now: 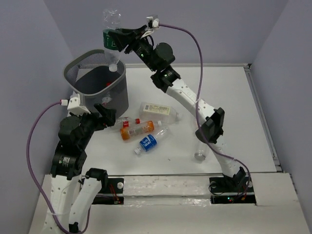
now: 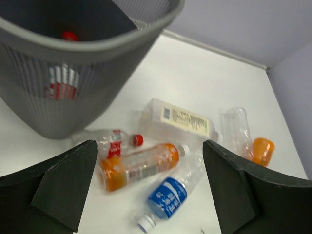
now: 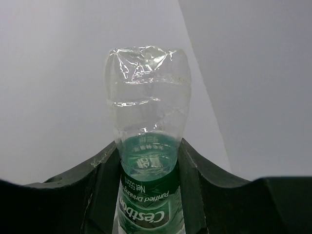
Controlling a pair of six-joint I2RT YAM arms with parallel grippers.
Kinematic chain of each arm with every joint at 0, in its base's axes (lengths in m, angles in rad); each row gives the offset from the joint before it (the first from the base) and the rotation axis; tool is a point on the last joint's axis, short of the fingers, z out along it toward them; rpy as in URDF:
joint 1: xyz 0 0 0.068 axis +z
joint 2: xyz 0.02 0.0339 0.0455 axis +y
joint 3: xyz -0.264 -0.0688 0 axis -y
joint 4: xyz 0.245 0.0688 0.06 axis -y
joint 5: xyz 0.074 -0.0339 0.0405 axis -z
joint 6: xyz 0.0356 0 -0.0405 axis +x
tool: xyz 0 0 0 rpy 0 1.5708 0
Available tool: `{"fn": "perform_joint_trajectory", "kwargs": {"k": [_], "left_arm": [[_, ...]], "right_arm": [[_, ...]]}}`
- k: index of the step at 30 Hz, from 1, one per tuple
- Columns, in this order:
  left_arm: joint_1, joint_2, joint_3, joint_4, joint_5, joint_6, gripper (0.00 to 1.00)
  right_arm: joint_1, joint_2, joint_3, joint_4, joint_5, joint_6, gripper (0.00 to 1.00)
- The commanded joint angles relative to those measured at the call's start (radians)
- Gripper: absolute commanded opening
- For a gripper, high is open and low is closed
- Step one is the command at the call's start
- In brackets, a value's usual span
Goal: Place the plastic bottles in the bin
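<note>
My right gripper (image 1: 117,41) is shut on a clear bottle with a green label (image 1: 111,18). It holds the bottle base up, with the cap pointing down over the dark grey mesh bin (image 1: 78,73). In the right wrist view the fingers (image 3: 100,185) clamp the label of that bottle (image 3: 146,87). My left gripper (image 1: 107,116) is open and empty, raised beside the bin. Ahead of it lie a red-labelled bottle (image 2: 113,141), an orange bottle (image 2: 139,165), a blue-labelled bottle (image 2: 168,197) and a squarish white-labelled bottle (image 2: 183,119). A red-capped bottle (image 2: 69,35) lies in the bin (image 2: 87,51).
A clear bottle (image 2: 236,129) and an orange one (image 2: 263,150) lie to the right; in the top view the clear bottle (image 1: 201,152) lies by the right arm's lower link. Grey walls enclose the white table (image 1: 234,97) on three sides.
</note>
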Motion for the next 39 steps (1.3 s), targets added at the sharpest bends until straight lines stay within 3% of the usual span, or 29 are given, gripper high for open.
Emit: {"fn": "perform_joint_trajectory", "kwargs": {"k": [1, 5, 6, 7, 10, 11, 15, 18, 19, 20, 23, 24, 27, 31, 33, 36, 39], "left_arm": [[0.001, -0.049, -0.097, -0.042, 0.254, -0.078, 0.99], [0.001, -0.073, -0.174, -0.034, 0.341, -0.091, 0.99], [-0.001, -0.074, -0.182, -0.039, 0.344, -0.086, 0.99], [-0.001, -0.070, -0.189, -0.036, 0.350, -0.081, 0.99], [0.001, -0.047, -0.223, -0.024, 0.394, -0.067, 0.99], [-0.001, -0.041, -0.228, -0.019, 0.399, -0.066, 0.99], [-0.022, 0.002, -0.232, -0.005, 0.390, -0.041, 0.99], [-0.111, 0.055, -0.217, 0.007, 0.324, -0.038, 0.99], [-0.148, 0.069, -0.212, 0.010, 0.254, -0.046, 0.99], [-0.241, 0.107, -0.206, 0.013, 0.209, -0.047, 0.99], [-0.393, 0.187, -0.163, 0.001, 0.027, -0.055, 0.99], [-0.485, 0.245, -0.133, -0.014, -0.035, -0.064, 0.99], [-0.602, 0.354, -0.088, -0.007, -0.118, -0.060, 0.99], [-0.689, 0.498, -0.031, -0.017, -0.182, -0.018, 0.99], [-0.709, 0.570, -0.005, -0.022, -0.222, -0.005, 0.99], [-0.725, 0.635, 0.012, 0.002, -0.230, 0.015, 0.99], [-0.726, 0.681, 0.015, 0.038, -0.222, 0.023, 0.99]], "right_arm": [[0.064, 0.205, 0.201, 0.281, 0.129, 0.003, 0.24], [0.084, 0.230, 0.153, 0.321, 0.195, -0.057, 0.21], [0.084, 0.236, 0.140, 0.306, 0.194, -0.068, 0.27], [0.084, 0.246, 0.142, 0.271, 0.169, -0.098, 0.45], [0.084, 0.222, 0.114, 0.207, 0.117, -0.132, 0.81], [0.084, 0.199, 0.094, 0.182, 0.065, -0.146, 0.87], [0.084, -0.024, -0.067, 0.096, 0.011, -0.181, 0.94], [0.084, -0.182, -0.301, 0.053, 0.000, -0.216, 0.97], [0.084, -0.306, -0.376, 0.045, 0.000, -0.229, 0.97], [0.084, -0.374, -0.541, 0.021, 0.010, -0.233, 0.97], [0.075, -0.646, -0.824, -0.024, 0.036, -0.224, 0.98], [0.064, -0.715, -1.021, -0.047, 0.065, -0.215, 0.98], [0.055, -0.962, -1.370, -0.122, 0.175, -0.134, 0.98], [0.044, -1.226, -1.635, -0.296, 0.315, 0.005, 0.98], [0.044, -1.360, -1.705, -0.449, 0.393, 0.062, 0.93], [0.044, -1.494, -1.812, -0.580, 0.509, 0.148, 0.87], [0.035, -1.514, -1.836, -0.666, 0.606, 0.158, 0.82]]}}
